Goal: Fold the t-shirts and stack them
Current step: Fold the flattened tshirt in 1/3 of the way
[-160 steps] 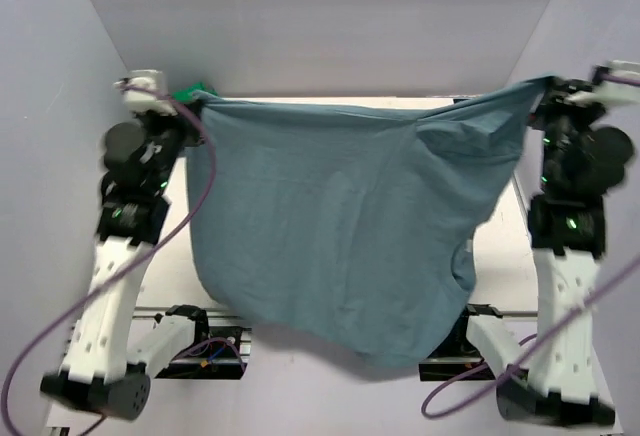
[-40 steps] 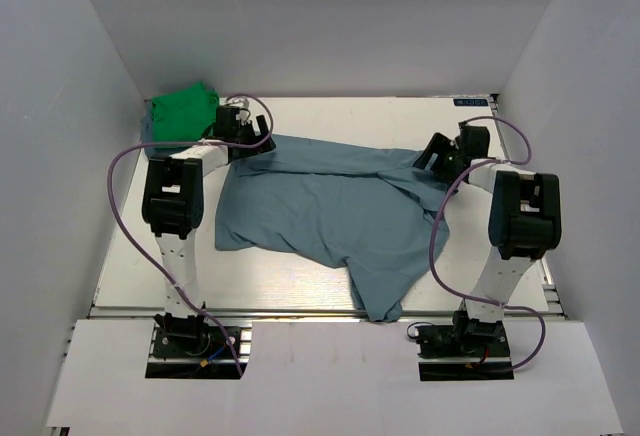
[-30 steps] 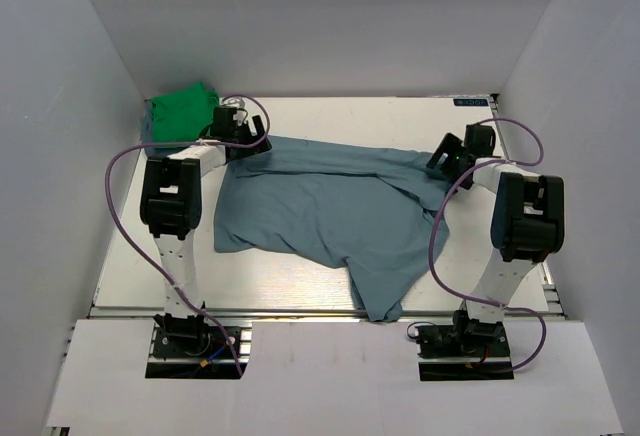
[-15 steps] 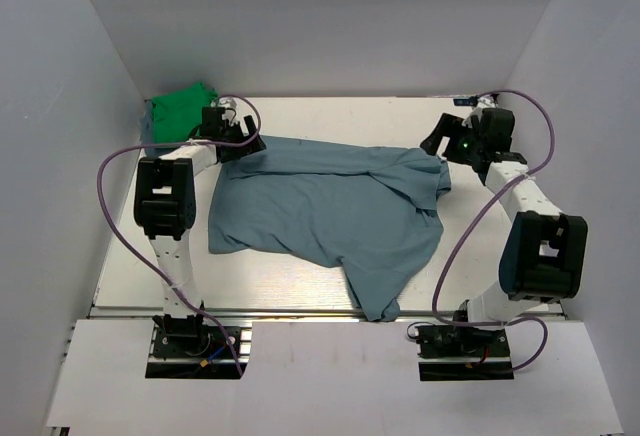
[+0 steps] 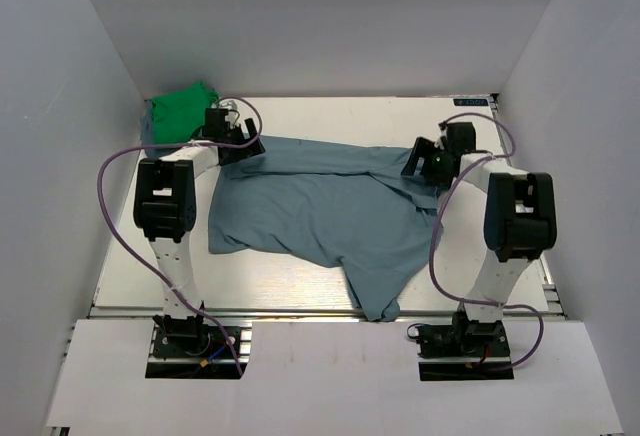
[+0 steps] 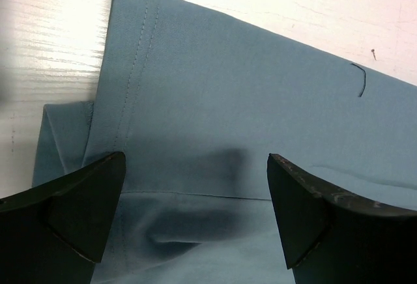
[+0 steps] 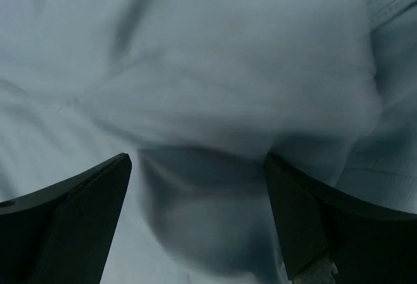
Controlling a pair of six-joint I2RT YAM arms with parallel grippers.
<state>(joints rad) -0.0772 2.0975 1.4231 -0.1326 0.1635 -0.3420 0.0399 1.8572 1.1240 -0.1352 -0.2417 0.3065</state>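
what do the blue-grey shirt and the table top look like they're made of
Blue-grey shirt: soft matte knit, likely cotton; it wrinkles loosely and shows a double-stitched hem. Table top: seemingly white-painted wood, with faint grain streaks and slight sheen.

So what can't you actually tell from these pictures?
- Top view: the green shirt is too small to tell whether it is folded or bunched.
- Right wrist view: it is blurred, so I cannot tell which part of the blue shirt lies under the right gripper.
- Left wrist view: it does not show whether the left gripper touches the cloth or hovers above it.
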